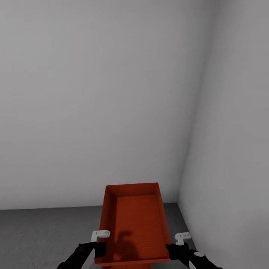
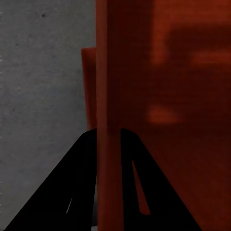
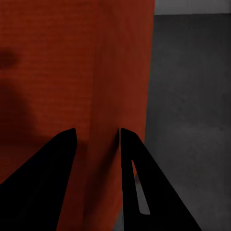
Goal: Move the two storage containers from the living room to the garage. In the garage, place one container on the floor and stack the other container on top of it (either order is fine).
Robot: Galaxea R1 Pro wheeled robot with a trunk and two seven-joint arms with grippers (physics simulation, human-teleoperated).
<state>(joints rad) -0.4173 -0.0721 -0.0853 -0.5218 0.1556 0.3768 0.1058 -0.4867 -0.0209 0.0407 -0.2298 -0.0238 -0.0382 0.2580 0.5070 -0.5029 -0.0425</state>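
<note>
The bin (image 1: 135, 220) is red-orange, with fine ribbed lines across its base. The fingers (image 2: 72, 192) on both grippers are black, with small white brackets (image 1: 101, 235) beside them. Pale grey-white walls (image 1: 93, 104) meet a dark grey speckled floor (image 1: 45, 235).

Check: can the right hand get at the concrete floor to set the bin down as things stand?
Probably yes. The right hand and left hand each straddle a side wall of the red bin; the grey floor beside the lower bin looks bare up to the corner walls.

Two bins, two grippers, two walls.
Two red-orange storage containers (image 1: 132, 220) at 6 o'clock; one left gripper (image 1: 100, 239), one right gripper (image 1: 178, 241); two white-grey walls (image 1: 104, 97) meeting at a corner.
</note>
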